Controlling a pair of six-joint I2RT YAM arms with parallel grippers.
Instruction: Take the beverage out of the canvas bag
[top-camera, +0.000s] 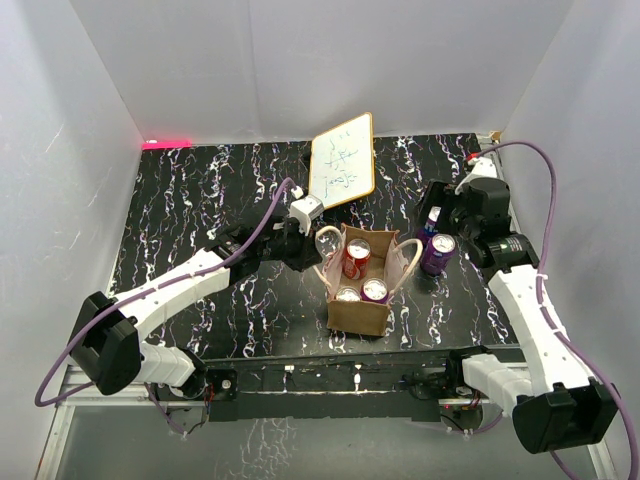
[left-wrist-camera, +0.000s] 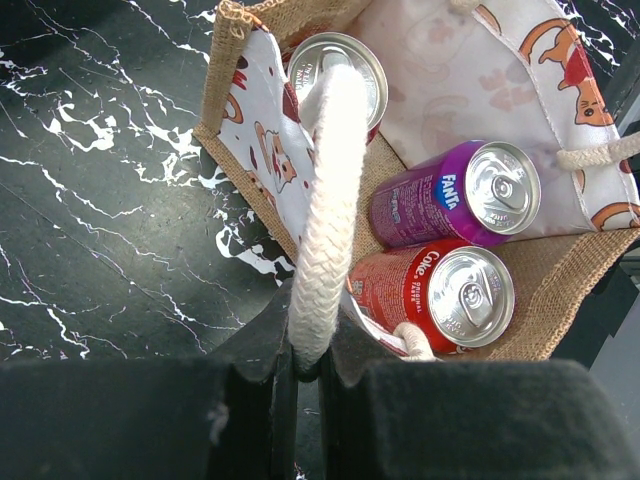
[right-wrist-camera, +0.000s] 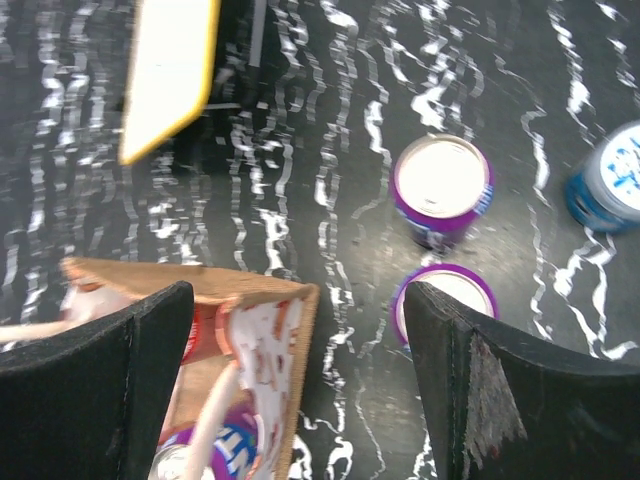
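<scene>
The tan canvas bag (top-camera: 358, 300) stands in the middle of the table. It holds a red Coke can (left-wrist-camera: 440, 295), a purple Fanta can (left-wrist-camera: 455, 195) and a third can (left-wrist-camera: 345, 65). My left gripper (left-wrist-camera: 308, 360) is shut on the bag's left white rope handle (left-wrist-camera: 325, 230) and holds it up; in the top view it (top-camera: 312, 243) is at the bag's left rim. My right gripper (right-wrist-camera: 300, 330) is open and empty, above the table just right of the bag's corner (right-wrist-camera: 270, 300); in the top view it (top-camera: 445, 215) is at the bag's far right.
A purple can (top-camera: 438, 253) stands on the table right of the bag. The right wrist view shows two purple cans (right-wrist-camera: 442, 190) (right-wrist-camera: 445, 290) and a blue can (right-wrist-camera: 612, 175) there. A wood-framed whiteboard (top-camera: 343, 157) leans at the back.
</scene>
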